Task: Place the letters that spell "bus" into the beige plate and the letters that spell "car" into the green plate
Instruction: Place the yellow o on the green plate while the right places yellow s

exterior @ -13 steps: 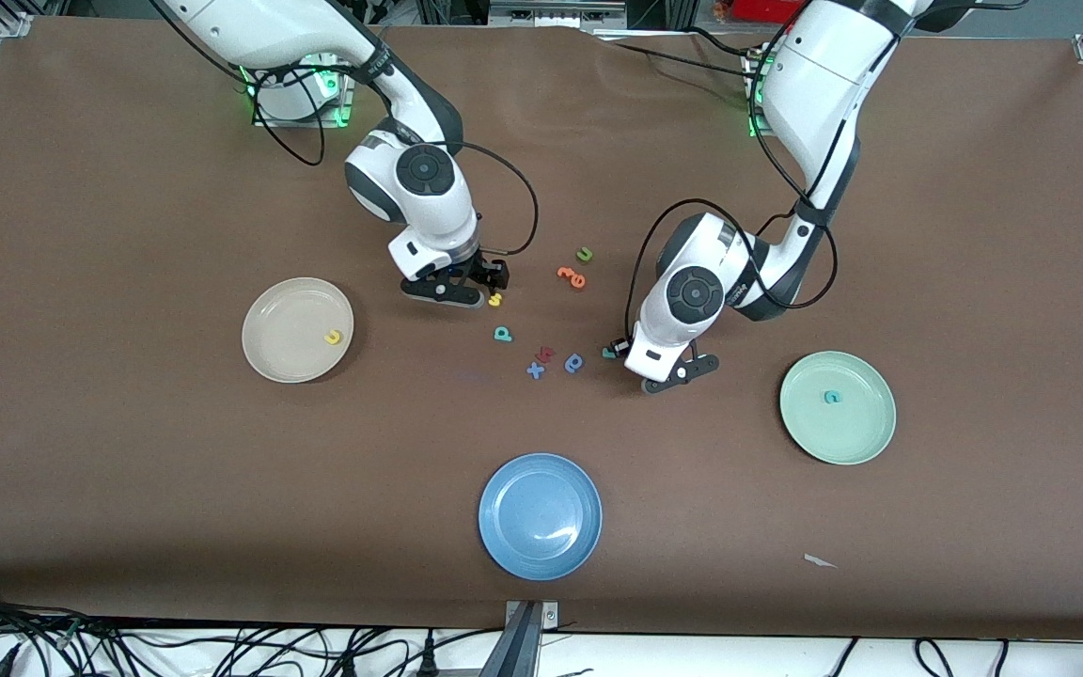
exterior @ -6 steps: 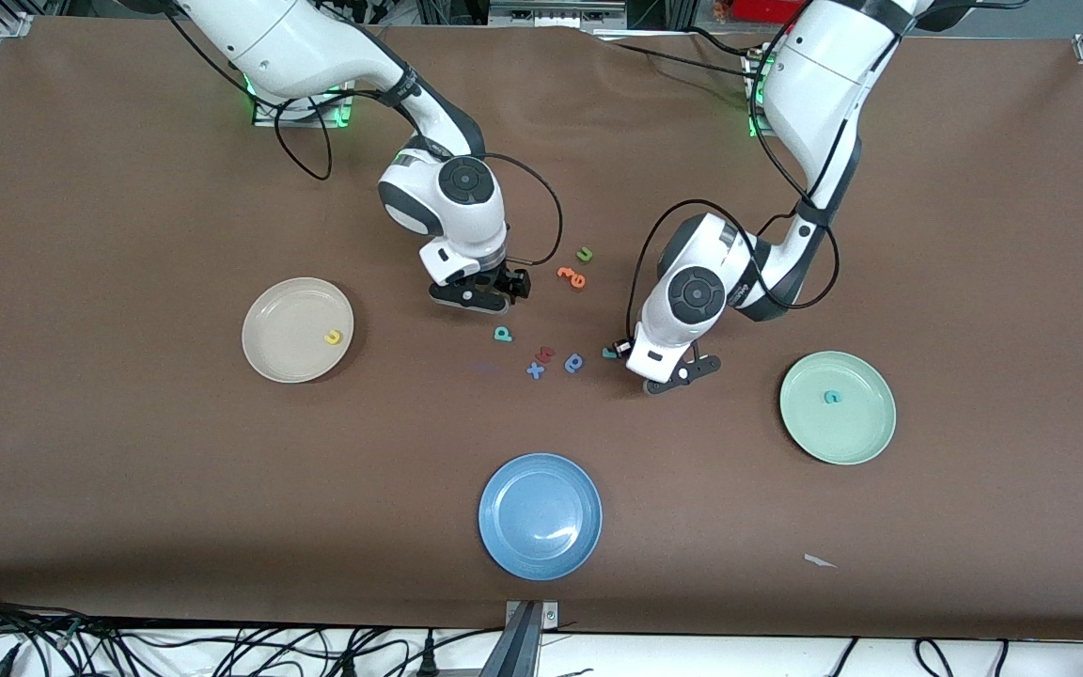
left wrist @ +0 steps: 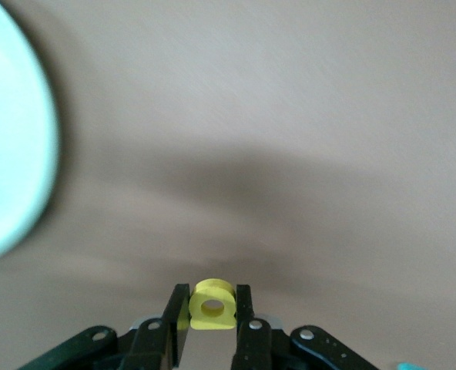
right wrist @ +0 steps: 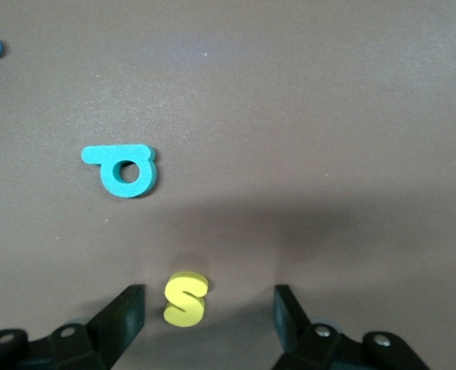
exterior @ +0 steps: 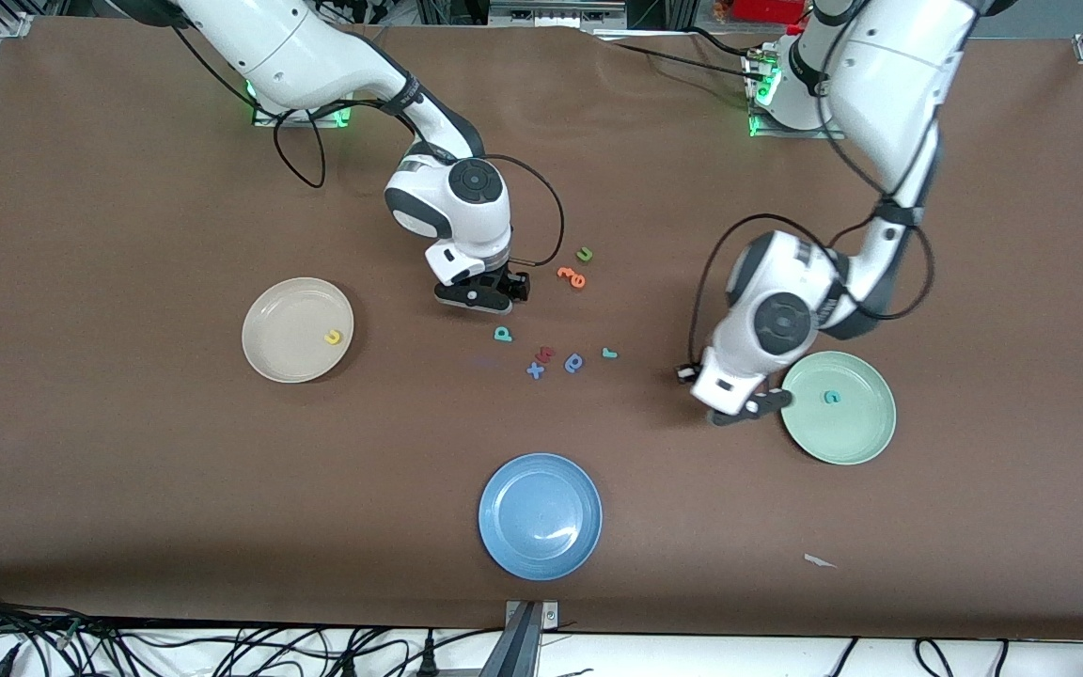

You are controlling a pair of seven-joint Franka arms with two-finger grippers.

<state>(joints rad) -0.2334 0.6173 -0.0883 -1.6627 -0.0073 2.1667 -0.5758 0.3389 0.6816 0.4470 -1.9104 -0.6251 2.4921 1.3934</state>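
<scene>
My left gripper (left wrist: 212, 293) is shut on the yellow "a" (left wrist: 212, 308). It hangs over the table beside the green plate's (exterior: 856, 428) rim (left wrist: 12, 139); a teal "c" (exterior: 832, 397) lies in that plate. My right gripper (right wrist: 206, 301) is open and low, its fingers straddling the yellow "s" (right wrist: 186, 298). In the front view that gripper (exterior: 480, 299) hides the "s". The teal "b" (exterior: 503, 334) (right wrist: 124, 169) lies close by, and the teal "r" (exterior: 609, 354) lies toward the left arm's end. The beige plate (exterior: 283, 324) holds the yellow "u" (exterior: 333, 336).
A darker blue round-bowled letter (exterior: 574, 363), a blue "x" (exterior: 535, 370) and a red letter (exterior: 545, 354) lie between the "b" and the "r". Orange letters (exterior: 572, 276) and a green "u" (exterior: 585, 254) lie farther back. A blue plate (exterior: 540, 515) sits nearest the camera.
My left arm has swung from the letter cluster to the green plate's edge with the yellow "a", uncovering the teal "r". My right gripper has shifted over the "s".
</scene>
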